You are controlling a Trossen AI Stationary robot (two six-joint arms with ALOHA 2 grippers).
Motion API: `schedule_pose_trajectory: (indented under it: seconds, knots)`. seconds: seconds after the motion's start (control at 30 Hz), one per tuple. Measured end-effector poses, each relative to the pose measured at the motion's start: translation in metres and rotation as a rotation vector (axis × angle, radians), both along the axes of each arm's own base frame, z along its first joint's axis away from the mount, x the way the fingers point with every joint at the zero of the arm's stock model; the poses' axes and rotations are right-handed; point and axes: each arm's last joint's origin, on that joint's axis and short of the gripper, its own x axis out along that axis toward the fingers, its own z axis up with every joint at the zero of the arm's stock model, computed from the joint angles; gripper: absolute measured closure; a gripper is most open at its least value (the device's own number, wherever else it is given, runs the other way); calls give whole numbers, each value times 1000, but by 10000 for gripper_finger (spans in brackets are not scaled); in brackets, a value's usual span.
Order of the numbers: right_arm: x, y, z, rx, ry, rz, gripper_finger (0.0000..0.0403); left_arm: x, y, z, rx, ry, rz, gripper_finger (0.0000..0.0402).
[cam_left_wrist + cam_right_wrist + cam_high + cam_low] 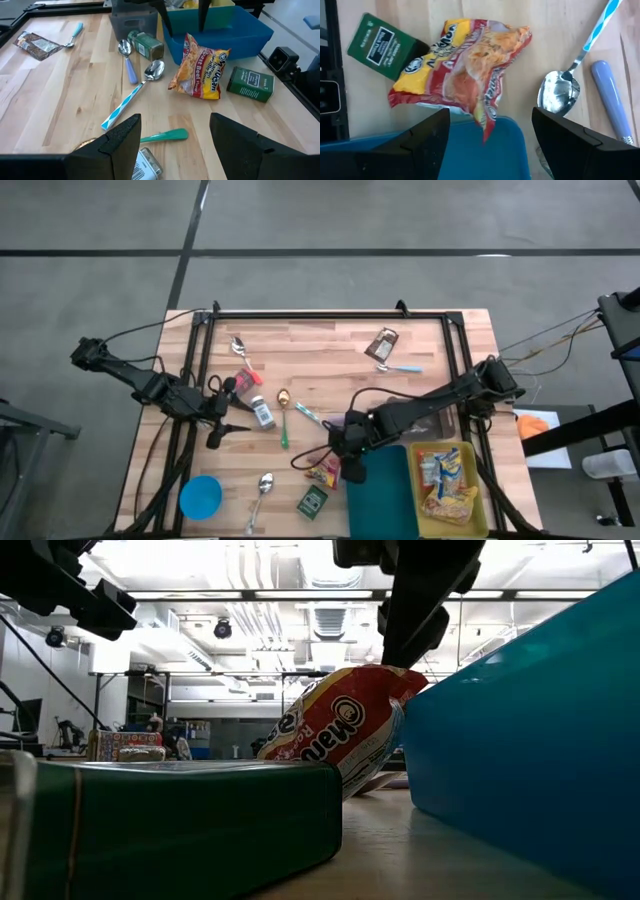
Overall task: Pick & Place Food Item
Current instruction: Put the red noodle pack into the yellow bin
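The food item is a red and yellow ramen packet (322,472) (465,75). It lies on the wooden table, with one end leaning up against the wall of the blue bin (520,730). My right gripper (345,458) (490,114) hangs open just above that raised end, one finger on each side of it, pointing steeply down. My left gripper (222,425) (175,125) waits open above the table's left side, with nothing between its fingers; the packet (200,67) shows farther off in its view.
A green box (312,500) lies close beside the packet. The blue bin (385,495) and a yellow bin (482,505) holding packets stand at the near right. Spoons (264,483), a small jar (263,413), a blue bowl (200,497) and a brown wrapper (383,343) lie scattered.
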Motion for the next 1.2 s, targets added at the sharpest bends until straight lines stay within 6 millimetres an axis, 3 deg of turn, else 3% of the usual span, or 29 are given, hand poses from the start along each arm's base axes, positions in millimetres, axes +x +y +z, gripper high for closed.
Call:
schedule_pose_trajectory:
  seconds: [0.8,1.2]
  knots:
    - [-5,3,-32,47,-38,-28,124,0,0,0,0,1,0,161]
    - [-5,3,-34,46,-42,-32,124,0,0,0,0,1,0,161]
